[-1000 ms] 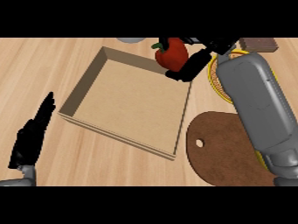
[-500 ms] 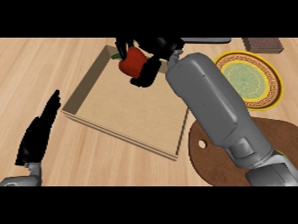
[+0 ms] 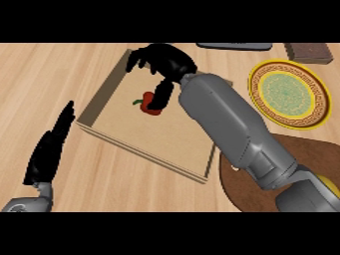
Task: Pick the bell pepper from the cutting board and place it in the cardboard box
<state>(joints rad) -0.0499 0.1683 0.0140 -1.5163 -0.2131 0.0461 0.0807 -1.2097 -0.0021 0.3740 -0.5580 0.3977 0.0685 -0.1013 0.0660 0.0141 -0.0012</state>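
The red bell pepper (image 3: 149, 104) with its green stem is inside the cardboard box (image 3: 144, 156), near the middle of the box's floor. My right hand (image 3: 162, 61) hovers over the far part of the box with its fingers spread; its thumb hangs just beside the pepper and overlaps its right edge. The grey right forearm crosses the box's right side. The round brown cutting board (image 3: 240, 187) lies at the lower right, partly hidden by that arm. My left hand (image 3: 50, 151) rests open at the lower left, outside the box.
A yellow-rimmed plate (image 3: 289, 94) with a green centre sits right of the box. A brown block (image 3: 309, 51) and a dark flat object (image 3: 235, 46) lie along the far edge. Bare wooden counter stretches left of the box.
My right hand has moved further over the box and its fingers have spread. The pepper has left the hand and now sits lower, inside the box. The left hand is unmoved.
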